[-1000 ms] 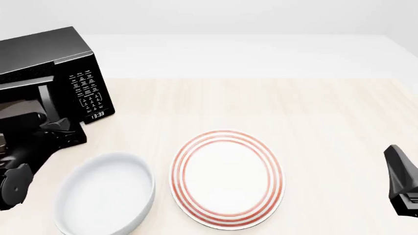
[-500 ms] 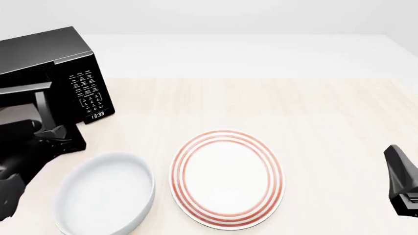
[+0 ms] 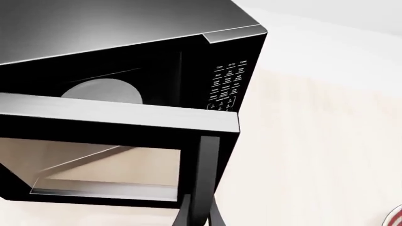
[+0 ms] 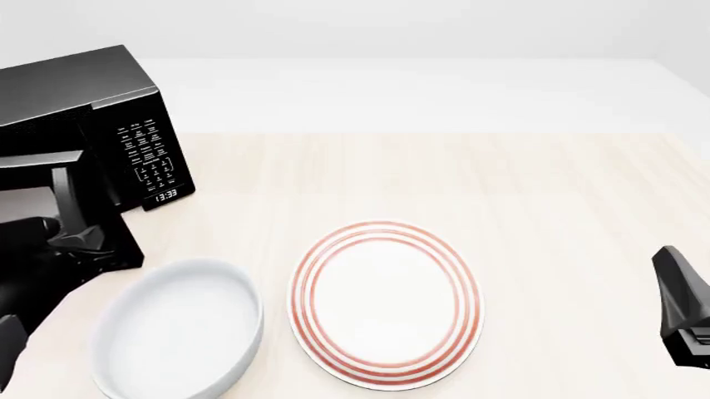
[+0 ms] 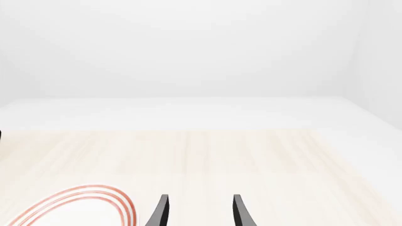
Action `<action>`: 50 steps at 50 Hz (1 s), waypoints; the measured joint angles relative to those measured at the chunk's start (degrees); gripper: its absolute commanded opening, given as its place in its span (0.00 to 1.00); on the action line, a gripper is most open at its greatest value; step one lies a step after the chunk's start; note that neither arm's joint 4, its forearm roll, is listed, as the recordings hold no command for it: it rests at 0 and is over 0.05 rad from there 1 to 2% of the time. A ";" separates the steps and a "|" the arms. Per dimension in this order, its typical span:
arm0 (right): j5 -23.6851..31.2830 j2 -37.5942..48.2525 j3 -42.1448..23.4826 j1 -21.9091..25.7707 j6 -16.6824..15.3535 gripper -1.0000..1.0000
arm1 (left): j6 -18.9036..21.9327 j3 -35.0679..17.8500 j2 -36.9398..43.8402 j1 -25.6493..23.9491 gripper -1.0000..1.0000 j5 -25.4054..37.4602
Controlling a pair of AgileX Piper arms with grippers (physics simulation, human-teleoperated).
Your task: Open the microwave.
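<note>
Jaws of the left gripper [image 3: 199,219] close on the vertical grey handle [image 3: 205,174] of the microwave [image 3: 144,52] in the left wrist view, the two dark fingers meeting around its lower end; above them the door [image 3: 107,141] stands swung partly out, and the white turntable [image 3: 103,90] shows in the cavity behind it, with the white-lettered keypad [image 3: 226,84] too small to read. From the front, the microwave [image 4: 83,91] sits at the far left of the desk [image 4: 533,191], its door ajar toward the left arm, and the small display reads something like 13:33 [image 4: 165,196]; a white bowl [image 4: 178,337] and a red-ringed plate [image 4: 387,303] lie nearer the camera, well apart from the door. In the right wrist view the right gripper [image 5: 197,212] hangs idle with its jaws apart over bare desk beside the plate. Judging by this, the pull is under way, and the next move calls for drawing the handle further round the hinge's arc without slipping off.
</note>
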 measured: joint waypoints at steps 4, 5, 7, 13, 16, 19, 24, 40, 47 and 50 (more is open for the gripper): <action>0.00 0.00 0.00 0.00 0.00 1.00 | 0.14 0.54 -0.84 0.07 0.00 0.43; 0.00 0.00 0.00 0.00 0.00 1.00 | 0.17 0.69 -1.07 0.09 0.00 0.55; 0.00 0.00 0.00 0.00 0.00 1.00 | 0.25 0.99 -1.51 0.12 0.00 0.72; 0.00 0.00 0.00 0.00 0.00 1.00 | 0.49 1.90 -2.80 0.21 0.00 1.21; 0.00 0.00 0.00 0.00 0.00 1.00 | 0.62 2.37 -3.57 0.25 0.00 1.60; 0.00 0.00 0.00 0.00 0.00 1.00 | 0.73 2.85 -4.37 0.31 0.00 2.01; 0.00 0.00 0.00 0.00 0.00 1.00 | 0.79 3.86 -5.47 0.56 0.00 1.97; 0.00 0.00 0.00 0.00 0.00 1.00 | 0.68 6.91 -8.91 1.34 0.00 1.80; 0.00 0.00 0.00 0.00 0.00 1.00 | 0.58 7.83 -10.10 1.65 0.00 1.88; 0.00 0.00 0.00 0.00 0.00 1.00 | 0.54 8.06 -10.37 1.75 0.00 1.87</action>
